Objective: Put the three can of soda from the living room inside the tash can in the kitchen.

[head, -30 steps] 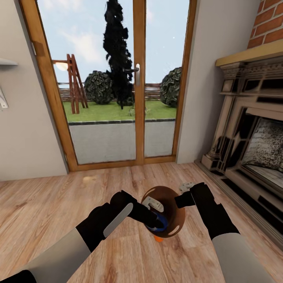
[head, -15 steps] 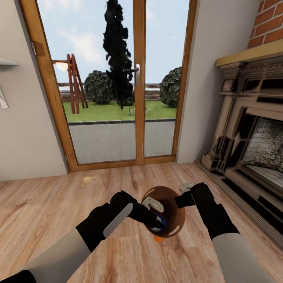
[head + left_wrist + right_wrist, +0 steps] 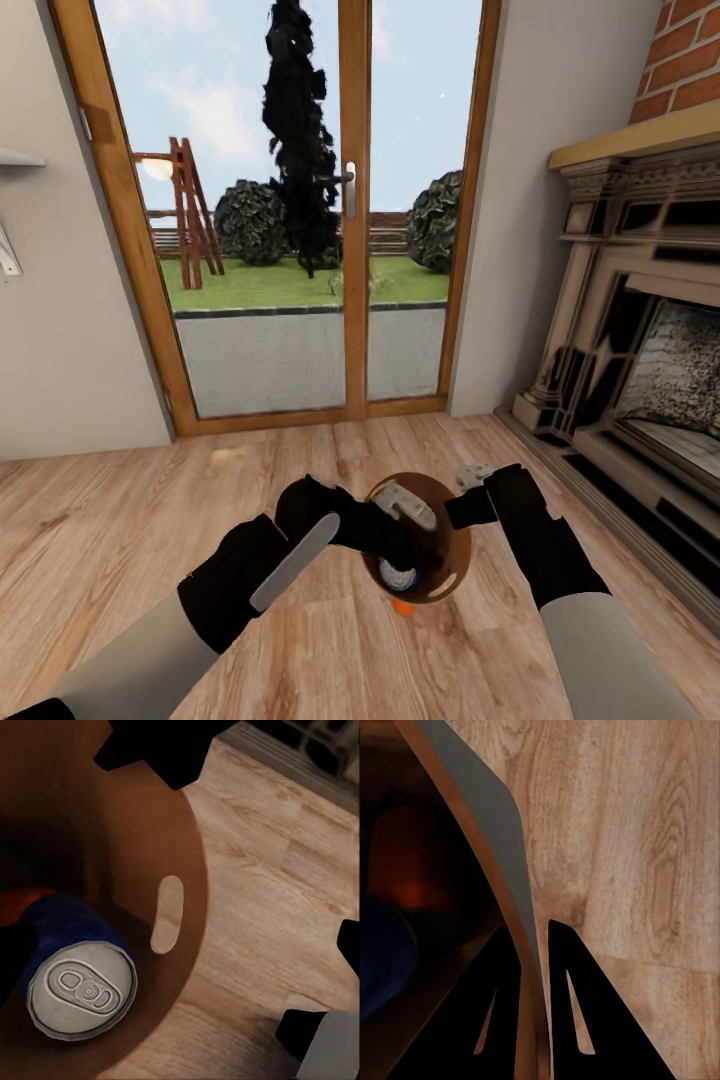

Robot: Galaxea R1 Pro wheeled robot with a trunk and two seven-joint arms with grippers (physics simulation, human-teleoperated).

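At the far left of the head view stands a pale wall, then the glass doors in their wood frame, with lawn and bushes outside. Below them runs the plank floor of the living room. The left gripper reaches from the left over the bin's mouth; its jaws stand apart, holding nothing, as the left wrist view shows with the dark fingers wide at the frame edges. The bin sits on the floor between the two arms, brown inside. In it lies the blue can, silver end up, resting against the inner wall near a slot cut-out; an orange can shows as a small patch at the bin's near edge. The right gripper is clamped on the bin's rim, one finger inside and one outside the wall. At the right stand the fireplace and brick wall
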